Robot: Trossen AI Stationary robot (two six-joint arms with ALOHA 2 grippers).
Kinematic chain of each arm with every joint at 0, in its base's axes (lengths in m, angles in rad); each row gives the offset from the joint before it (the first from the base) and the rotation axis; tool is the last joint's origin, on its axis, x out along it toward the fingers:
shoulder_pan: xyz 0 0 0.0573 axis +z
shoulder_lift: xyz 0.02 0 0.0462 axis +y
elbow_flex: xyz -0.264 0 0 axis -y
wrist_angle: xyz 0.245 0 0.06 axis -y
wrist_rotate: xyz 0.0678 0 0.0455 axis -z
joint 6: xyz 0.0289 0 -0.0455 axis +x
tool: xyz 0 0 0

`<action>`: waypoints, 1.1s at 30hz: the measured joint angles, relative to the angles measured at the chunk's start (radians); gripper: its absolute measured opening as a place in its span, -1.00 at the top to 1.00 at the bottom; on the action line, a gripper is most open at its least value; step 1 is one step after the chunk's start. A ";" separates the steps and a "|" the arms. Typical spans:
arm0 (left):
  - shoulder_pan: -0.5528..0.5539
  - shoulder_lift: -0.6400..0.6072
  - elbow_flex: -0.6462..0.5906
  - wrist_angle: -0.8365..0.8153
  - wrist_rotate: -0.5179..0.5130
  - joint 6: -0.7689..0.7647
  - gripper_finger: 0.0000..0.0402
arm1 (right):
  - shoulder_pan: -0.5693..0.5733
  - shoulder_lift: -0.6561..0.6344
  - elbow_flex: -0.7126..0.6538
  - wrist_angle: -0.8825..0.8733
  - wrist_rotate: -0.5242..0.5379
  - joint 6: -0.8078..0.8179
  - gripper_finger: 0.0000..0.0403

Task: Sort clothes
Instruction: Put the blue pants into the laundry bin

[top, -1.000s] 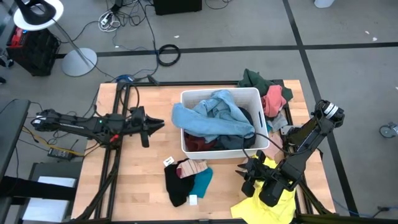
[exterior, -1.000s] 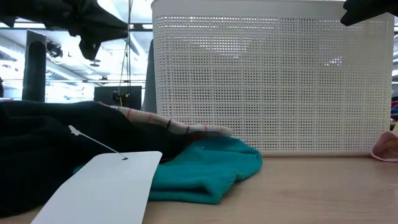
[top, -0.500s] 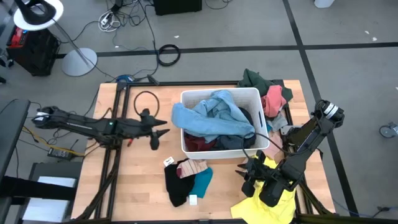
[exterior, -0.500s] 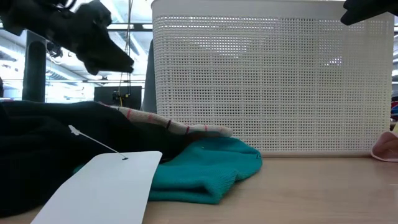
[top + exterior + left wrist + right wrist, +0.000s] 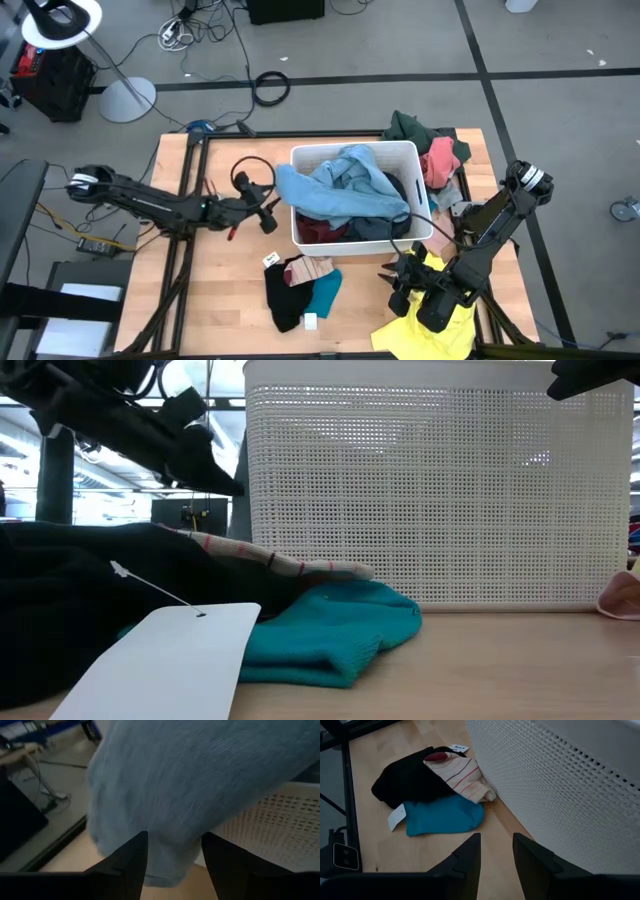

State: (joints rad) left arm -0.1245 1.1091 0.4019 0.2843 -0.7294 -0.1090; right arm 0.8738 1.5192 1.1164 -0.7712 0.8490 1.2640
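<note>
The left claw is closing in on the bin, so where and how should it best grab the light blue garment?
Probably the fold of the light blue garment that drapes over the bin wall nearest the left claw. It hangs free outside the rim, so a level approach from that side, fingers open astride the hanging edge, should pinch it.

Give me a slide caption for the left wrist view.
Left gripper, open, closing in on light blue garment draped over white bin.

Left claw [image 5: 268, 212] open, arm stretched out; right claw [image 5: 396, 278] open, arm bent.
</note>
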 joint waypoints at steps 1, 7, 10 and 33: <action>0.000 0.018 0.000 0.030 0.000 0.009 0.05 | 0.000 0.000 0.000 0.000 0.000 0.000 0.43; 0.006 0.096 0.000 0.111 -0.066 0.054 0.05 | 0.000 0.000 0.000 0.000 0.000 0.000 0.43; 0.021 0.102 0.001 0.126 -0.104 0.052 0.12 | 0.000 0.000 0.000 0.000 0.000 0.000 0.43; 0.039 0.109 0.611 -0.087 0.227 0.418 0.99 | 0.000 0.000 0.000 -0.001 -0.032 -0.017 0.43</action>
State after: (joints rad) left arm -0.0853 1.2181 1.0126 0.1976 -0.5025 0.3092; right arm 0.8742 1.5188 1.1164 -0.7719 0.8168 1.2470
